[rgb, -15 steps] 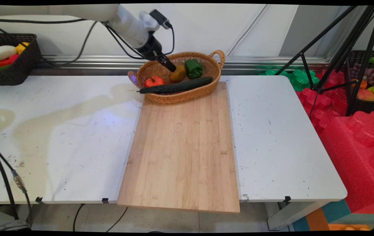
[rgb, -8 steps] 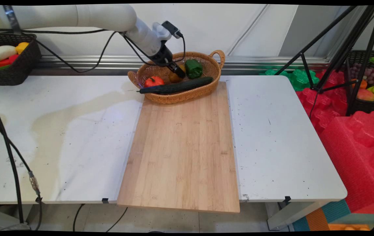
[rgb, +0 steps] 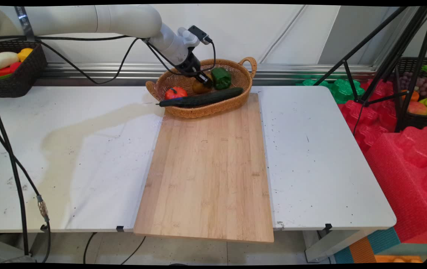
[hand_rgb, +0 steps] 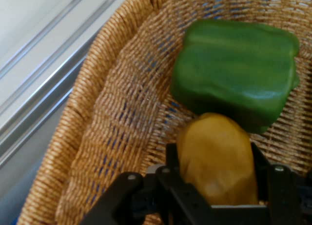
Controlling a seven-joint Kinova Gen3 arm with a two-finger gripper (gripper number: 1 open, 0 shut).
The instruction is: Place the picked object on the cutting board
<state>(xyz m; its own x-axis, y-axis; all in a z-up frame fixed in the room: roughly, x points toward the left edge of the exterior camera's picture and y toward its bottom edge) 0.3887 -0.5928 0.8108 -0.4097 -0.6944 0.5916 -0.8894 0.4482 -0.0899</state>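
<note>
Black two-finger gripper [hand_rgb: 217, 186], having come down into the oval wicker basket [rgb: 236, 98], now clamps the brownish-yellow potato [hand_rgb: 218, 164] beside the green pepper [hand_rgb: 236, 71].

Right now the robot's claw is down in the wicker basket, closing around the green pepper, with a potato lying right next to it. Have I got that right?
Nearly. The gripper is down in the wicker basket, but its fingers sit on either side of the potato, not the green pepper. The pepper is the one lying right next to it. The hand view shows this most clearly.
</note>
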